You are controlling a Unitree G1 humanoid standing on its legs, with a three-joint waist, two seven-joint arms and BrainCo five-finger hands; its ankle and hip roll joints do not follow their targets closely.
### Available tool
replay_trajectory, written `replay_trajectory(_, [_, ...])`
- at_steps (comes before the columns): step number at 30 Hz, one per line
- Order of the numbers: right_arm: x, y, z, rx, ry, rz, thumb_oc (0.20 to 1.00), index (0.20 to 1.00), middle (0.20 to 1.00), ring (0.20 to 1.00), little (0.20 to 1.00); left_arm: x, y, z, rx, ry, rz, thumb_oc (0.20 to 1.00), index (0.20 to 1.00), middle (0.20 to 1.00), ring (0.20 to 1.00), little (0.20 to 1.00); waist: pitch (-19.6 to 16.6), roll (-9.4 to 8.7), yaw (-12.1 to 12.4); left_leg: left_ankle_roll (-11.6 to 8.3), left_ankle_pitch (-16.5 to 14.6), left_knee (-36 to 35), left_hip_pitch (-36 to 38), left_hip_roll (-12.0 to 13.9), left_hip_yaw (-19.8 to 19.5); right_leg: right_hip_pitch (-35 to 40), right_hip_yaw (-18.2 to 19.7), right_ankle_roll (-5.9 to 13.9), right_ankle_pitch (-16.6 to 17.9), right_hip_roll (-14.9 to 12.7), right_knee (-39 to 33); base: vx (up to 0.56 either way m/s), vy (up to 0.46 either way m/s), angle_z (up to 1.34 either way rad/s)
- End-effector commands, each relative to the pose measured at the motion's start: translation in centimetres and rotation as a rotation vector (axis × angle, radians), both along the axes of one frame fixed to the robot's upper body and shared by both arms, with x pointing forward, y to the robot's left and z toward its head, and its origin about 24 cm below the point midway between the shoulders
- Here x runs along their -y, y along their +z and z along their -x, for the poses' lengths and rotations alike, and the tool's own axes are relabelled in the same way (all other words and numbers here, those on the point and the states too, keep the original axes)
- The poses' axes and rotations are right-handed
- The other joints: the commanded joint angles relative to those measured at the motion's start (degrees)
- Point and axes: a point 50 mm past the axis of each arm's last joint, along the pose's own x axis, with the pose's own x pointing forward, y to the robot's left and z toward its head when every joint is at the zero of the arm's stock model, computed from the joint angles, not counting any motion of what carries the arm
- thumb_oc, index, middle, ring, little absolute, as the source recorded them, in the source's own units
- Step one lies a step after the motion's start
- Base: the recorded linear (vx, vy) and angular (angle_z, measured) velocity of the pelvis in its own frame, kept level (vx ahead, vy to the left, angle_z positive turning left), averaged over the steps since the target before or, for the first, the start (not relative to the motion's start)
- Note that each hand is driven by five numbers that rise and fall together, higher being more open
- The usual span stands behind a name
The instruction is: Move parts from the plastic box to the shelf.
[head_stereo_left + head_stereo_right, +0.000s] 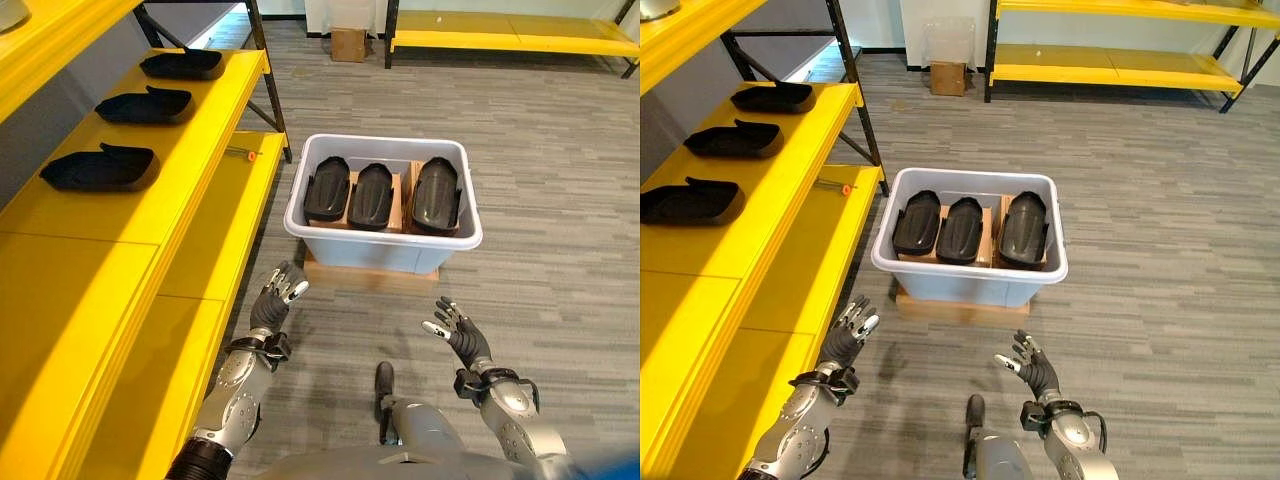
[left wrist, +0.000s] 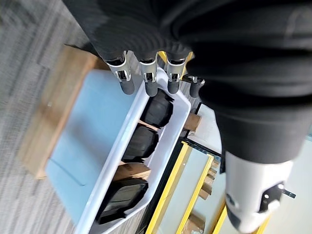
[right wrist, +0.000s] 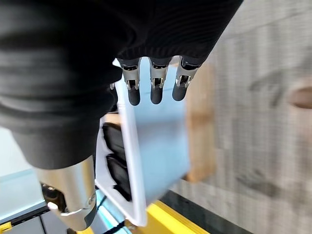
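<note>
We take the plastic box (image 1: 383, 240) as our landmark: a pale grey tub that sits on a flat wooden board (image 1: 370, 272) on the grey floor. Inside it three black parts (image 1: 372, 195) stand side by side with cardboard dividers between them. To the box's left runs the yellow shelf (image 1: 120, 240), and on its upper level three more black parts (image 1: 100, 168) lie in a row, well apart from the box. On the lower level, near the box's left rim, lies a small orange-tipped tool (image 1: 243, 154). Our left hand (image 1: 277, 302) hovers in front of the box's near left corner, fingers spread wide and holding nothing. Our right hand (image 1: 456, 332) hovers in front of the near right corner, likewise spread and empty.
</note>
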Motion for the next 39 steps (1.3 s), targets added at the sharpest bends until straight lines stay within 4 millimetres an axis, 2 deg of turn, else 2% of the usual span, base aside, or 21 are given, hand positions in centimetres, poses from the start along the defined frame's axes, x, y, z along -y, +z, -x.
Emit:
replay_trajectory(1, [-0.5,0.9,0.0,0.061,0.01,-0.045,1.0,1.0,1.0,1.0,1.0,-1.4,2.1,-0.3,0.113,0.001,-0.061,1.0,1.0,1.0,1.0,1.0,-2.1,-1.67,-0.5,-0.36,-0.7,0.5,-0.4,-3.2,1.9,0.3,3.0,6.79,-3.0,-2.3,-0.1,0.39,-0.232,-0.01])
replay_trajectory(2, [-0.4,1.2,0.0,0.076,0.021,-0.045,1.0,1.0,1.0,1.0,1.0,-1.5,2.2,-0.3,0.117,0.007,-0.056,1.0,1.0,1.0,1.0,1.0,-2.4,-1.59,-0.6,-1.4,0.5,3.2,-0.9,-2.0,1.9,0.9,3.1,6.04,-4.6,-1.4,0.6,0.31,-0.198,0.02])
replay_trajectory(5, [-0.1,1.2,-0.2,0.078,0.02,-0.032,1.0,1.0,1.0,1.0,1.0,-1.4,2.2,-0.3,0.114,0.015,-0.05,1.0,1.0,1.0,1.0,1.0,-2.5,-2.0,-0.1,-3.09,5.8,12.9,-3.7,-0.8,1.8,3.6,4.2,4.22,-7.0,0.9,0.4,0.29,-0.192,-0.04])
replay_trajectory(6, [-0.1,1.2,-0.2,0.079,0.02,-0.032,1.0,1.0,1.0,1.0,1.0,-1.4,2.2,-0.3,0.114,0.015,-0.05,1.0,1.0,1.0,1.0,1.0,-2.5,-1.97,-0.1,-3.1,5.6,13.1,-3.9,-0.8,1.8,3.6,4.2,4.21,-7.0,0.9,0.4,0.15,-0.122,-0.14])
replay_trajectory(7, [0.0,1.2,-0.3,0.08,0.017,-0.03,1.0,1.0,1.0,1.0,1.0,-1.3,2.2,-0.2,0.115,0.017,-0.04,1.0,1.0,1.0,1.0,1.0,-2.2,-2.37,0.3,-3.56,8.5,19.1,-6.8,-0.7,1.9,4.8,4.6,3.54,-7.5,1.2,0.0,0.14,-0.168,-0.21])
replay_trajectory(8, [0.2,1.7,-0.7,0.104,0.023,-0.033,1.0,1.0,1.0,1.0,1.0,-1.2,2.3,-0.2,0.119,0.008,-0.03,1.0,1.0,1.0,1.0,1.0,-0.3,-3.59,1.8,-4.05,12.8,31.7,-12.8,-1.9,1.1,7.4,5.4,2.29,-8.4,1.4,-0.7,0.2,-0.225,-0.19])
replay_trajectory(9, [0.2,1.9,-0.8,0.11,0.027,-0.026,1.0,1.0,1.0,1.0,1.0,-1.2,2.5,-0.2,0.125,0.006,-0.039,1.0,1.0,1.0,1.0,1.0,0.5,-4.25,2.4,-3.8,13.5,35.4,-14.3,-2.4,1.3,8.4,5.8,1.93,-8.5,1.4,-0.8,0.17,-0.199,-0.31])
replay_trajectory(10, [0.3,1.9,-0.8,0.109,0.027,-0.022,1.0,1.0,1.0,1.0,1.0,-1.3,2.5,-0.1,0.124,0.005,-0.042,1.0,1.0,1.0,1.0,1.0,1.1,-4.66,2.8,-3.29,12.7,36.4,-15.8,-2.4,2.1,9.2,6.1,1.69,-8.9,1.3,-1.0,0.11,-0.125,-0.42])
replay_trajectory(12, [0.3,1.9,-0.9,0.106,0.02,-0.016,1.0,1.0,1.0,1.0,1.0,-1.1,2.5,-0.1,0.12,0.004,-0.04,1.0,1.0,1.0,1.0,1.0,2.2,-5.55,3.8,-2.07,9.5,34.2,-20.6,-2.8,4.4,10.5,6.4,1.92,-9.4,0.6,-1.2,0.08,-0.067,-0.36])
replay_trajectory(13, [0.3,1.9,-0.9,0.105,0.019,-0.016,1.0,1.0,1.0,1.0,1.0,-1.1,2.5,-0.1,0.12,0.004,-0.04,1.0,1.0,1.0,1.0,1.0,2.3,-5.46,3.9,-2.04,9.3,34.3,-20.4,-2.6,4.5,10.6,6.5,1.94,-9.5,0.7,-1.2,0.13,-0.01,-0.06])
replay_trajectory(14, [0.3,1.9,-1.0,0.108,0.016,-0.011,1.0,1.0,1.0,1.0,1.0,-1.1,2.3,0.0,0.111,0.003,-0.034,1.0,1.0,1.0,1.0,1.0,2.4,-5.97,4.5,-1.01,5.8,27.5,-23.3,-2.7,5.6,11.8,6.7,2.61,-10.1,0.2,-1.7,0.1,0.008,-0.03])
replay_trajectory(15, [0.3,1.9,-1.0,0.107,0.016,-0.011,1.0,1.0,1.0,1.0,1.0,-1.2,2.3,0.0,0.111,0.003,-0.034,1.0,1.0,1.0,1.0,1.0,2.5,-6.0,4.5,-0.98,5.7,27.4,-23.1,-2.7,5.7,11.9,6.8,2.63,-10.2,0.1,-1.7,0.14,0.021,-0.02])
replay_trajectory(16, [0.3,1.9,-0.9,0.11,0.014,-0.008,1.0,1.0,1.0,1.0,1.0,-1.1,2.2,0.1,0.106,0.0,-0.037,1.0,1.0,1.0,1.0,1.0,2.2,-6.03,4.5,-0.94,5.3,23.2,-23.8,-1.9,5.9,12.2,6.7,2.96,-10.7,0.0,-1.8,0.15,0.074,-0.03])
replay_trajectory(17, [0.4,1.7,-0.8,0.104,0.007,-0.001,1.0,1.0,1.0,1.0,1.0,-1.1,2.0,0.3,0.096,-0.003,-0.045,1.0,1.0,1.0,1.0,1.0,2.1,-5.52,4.6,-1.92,9.3,10.8,-24.9,1.1,6.6,13.3,6.6,3.02,-11.7,0.3,-1.9,0.21,0.108,0.03])
replay_trajectory(18, [0.4,1.7,-0.7,0.101,0.002,0.0,1.0,1.0,1.0,1.0,1.0,-1.1,1.9,0.3,0.09,-0.001,-0.054,1.0,1.0,1.0,1.0,1.0,2.3,-4.99,4.8,-2.58,13.4,4.1,-25.3,3.0,6.8,14.2,6.6,2.94,-12.4,0.8,-2.0,0.17,0.087,0.02])
replay_trajectory(19, [0.4,1.7,-0.7,0.101,0.002,0.0,1.0,1.0,1.0,1.0,1.0,-1.1,1.9,0.3,0.09,0.0,-0.054,1.0,1.0,1.0,1.0,1.0,2.4,-5.08,4.8,-2.63,13.9,3.2,-24.7,2.9,6.9,14.4,6.7,2.91,-12.5,0.7,-2.0,0.2,0.115,0.11])
replay_trajectory(20, [0.5,1.6,-0.6,0.098,-0.001,0.01,1.0,1.0,1.0,1.0,1.0,-1.2,1.8,0.3,0.088,0.003,-0.065,1.0,1.0,1.0,1.0,1.0,2.6,-4.26,5.3,-3.25,16.8,-3.3,-24.3,3.8,5.6,16.1,7.2,2.88,-13.8,1.3,-1.8,0.14,0.08,0.04])
replay_trajectory(24, [0.2,1.0,0.0,0.067,0.002,0.0,1.0,1.0,1.0,1.0,1.0,-1.1,1.4,0.5,0.071,0.002,-0.061,1.0,1.0,1.0,1.0,1.0,1.6,-3.5,5.2,-3.72,17.6,-4.6,-21.6,4.3,5.3,18.0,7.9,3.32,-14.9,1.1,-1.3,0.2,0.192,-0.21])
replay_trajectory(27, [0.4,0.7,0.7,0.047,-0.007,-0.009,1.0,1.0,1.0,1.0,1.0,-1.2,1.4,0.7,0.071,-0.012,-0.063,1.0,1.0,1.0,1.0,1.0,0.5,-3.9,4.8,-3.17,16.3,-3.7,-20.6,3.2,6.7,18.8,7.9,4.15,-14.6,-0.5,-1.8,0.15,0.182,-0.32])
replay_trajectory(34, [0.0,0.9,0.4,0.056,0.004,-0.014,1.0,1.0,1.0,1.0,1.0,-1.6,1.7,0.6,0.08,-0.015,-0.079,1.0,1.0,1.0,1.0,1.0,-0.5,-4.78,4.7,-0.59,10.5,1.2,-20.7,0.0,9.7,18.6,9.1,7.64,-12.9,-5.8,-2.4,0.11,0.218,-0.09])
replay_trajectory(39, [-0.5,1.2,-0.2,0.077,0.025,-0.017,1.0,1.0,1.0,1.0,1.0,-1.8,2.1,0.4,0.095,-0.002,-0.08,1.0,1.0,1.0,1.0,1.0,-1.0,-4.85,5.0,0.85,8.2,2.3,-20.5,-1.4,10.8,17.4,9.7,9.34,-11.9,-7.8,-2.1,0.06,0.209,-0.21])
